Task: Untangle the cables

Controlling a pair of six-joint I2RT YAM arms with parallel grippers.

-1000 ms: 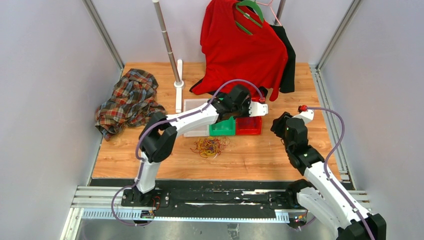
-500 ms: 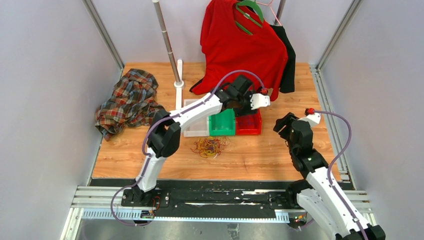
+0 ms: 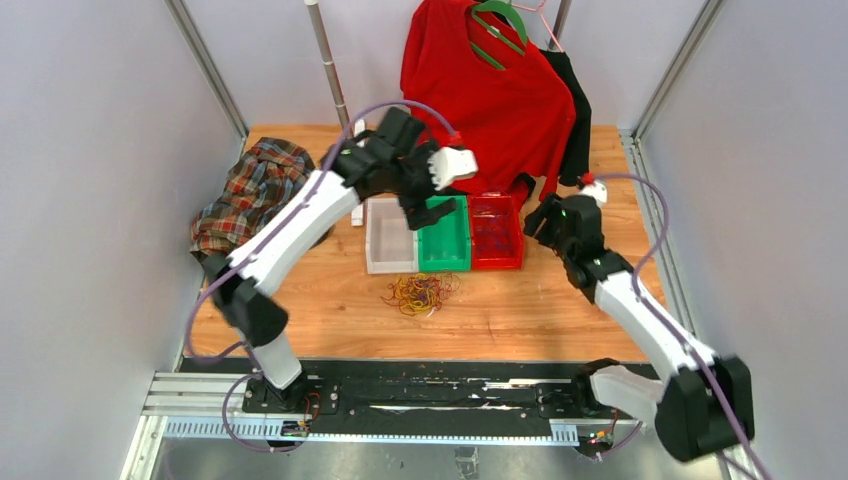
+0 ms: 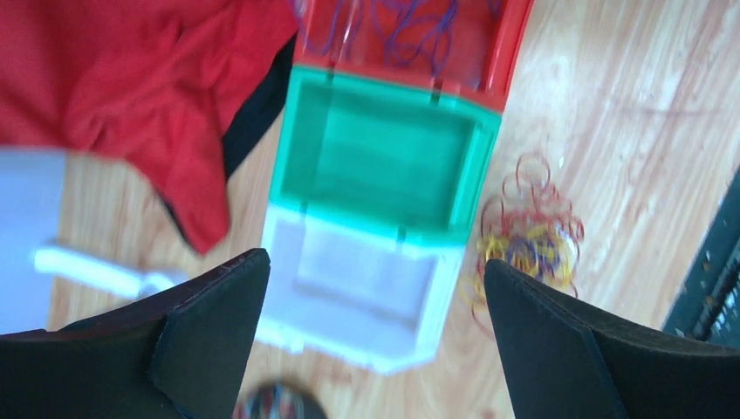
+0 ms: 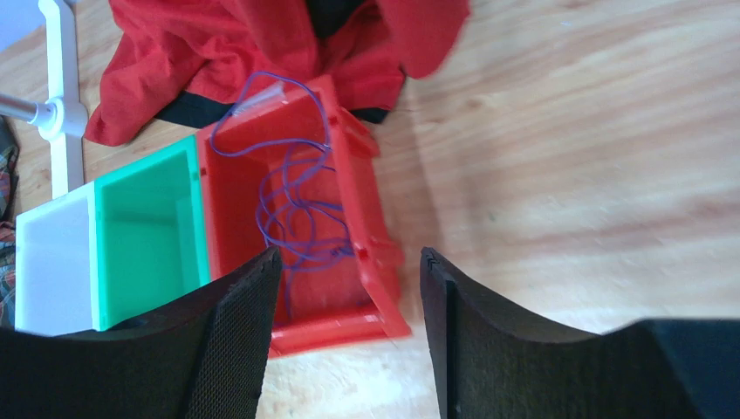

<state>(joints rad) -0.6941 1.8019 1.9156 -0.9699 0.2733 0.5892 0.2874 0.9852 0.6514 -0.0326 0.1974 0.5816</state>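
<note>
Cables (image 5: 301,229) in purple lie in the red bin (image 5: 231,209) under the right gripper (image 5: 349,256), jaws apart. Left gripper (image 4: 375,266), jaws wide, hangs over green bin (image 4: 384,166) and white bin (image 4: 358,279); 1 tangled clump (image 4: 528,240) beside them.

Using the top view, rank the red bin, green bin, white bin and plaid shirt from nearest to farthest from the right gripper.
Measured from the right gripper:
1. Red bin, just to its left.
2. Green bin, middle of the row.
3. White bin, left end of the row.
4. Plaid shirt, farthest left.
</note>
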